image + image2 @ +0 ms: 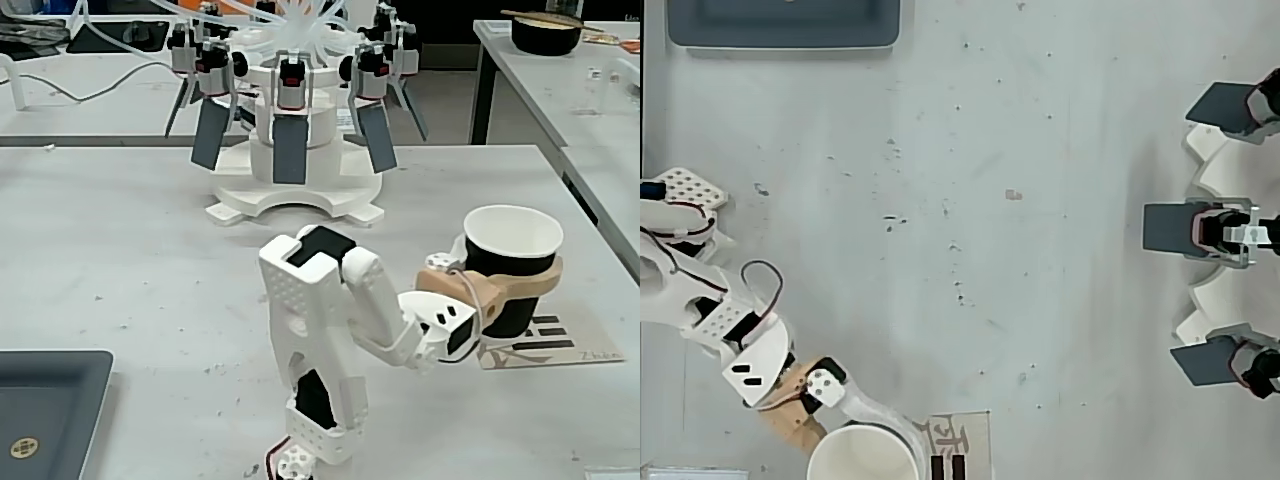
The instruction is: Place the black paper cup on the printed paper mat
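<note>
my gripper (520,285): matt tan plastic fingers, glossy white plastic shell | black paper cup (512,270): matt black outside, smooth white inside | printed paper mat (560,340): matt beige paper | table (120,260): matt grey, speckled

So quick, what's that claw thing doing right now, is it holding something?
Gripper: closed around the black paper cup, held upright over the near end of the printed paper mat.

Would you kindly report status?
Gripper shut on black paper cup. Cup upright, over printed paper mat's near end. Nothing in the way.
</note>
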Robot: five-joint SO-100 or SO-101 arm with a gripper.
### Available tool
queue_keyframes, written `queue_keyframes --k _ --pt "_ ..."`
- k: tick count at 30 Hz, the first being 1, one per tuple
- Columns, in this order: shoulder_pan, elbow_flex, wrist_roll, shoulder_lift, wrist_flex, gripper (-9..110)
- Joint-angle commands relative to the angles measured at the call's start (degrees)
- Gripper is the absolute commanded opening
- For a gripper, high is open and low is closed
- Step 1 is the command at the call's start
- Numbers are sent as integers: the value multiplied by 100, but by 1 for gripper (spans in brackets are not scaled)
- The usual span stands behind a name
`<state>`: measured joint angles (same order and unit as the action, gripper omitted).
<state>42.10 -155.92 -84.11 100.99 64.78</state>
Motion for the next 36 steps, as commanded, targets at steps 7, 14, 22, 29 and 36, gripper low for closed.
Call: queue_keyframes --k 7,14,22,29,36 --pt "114 1178 35 -940 132 11" --pt "114 2197 44 -1854 132 11" --pt "114 2979 0 -2725 448 11" --pt "114 3480 -18 -3410 729 11" --pt "114 3973 -26 -3858 703 11"
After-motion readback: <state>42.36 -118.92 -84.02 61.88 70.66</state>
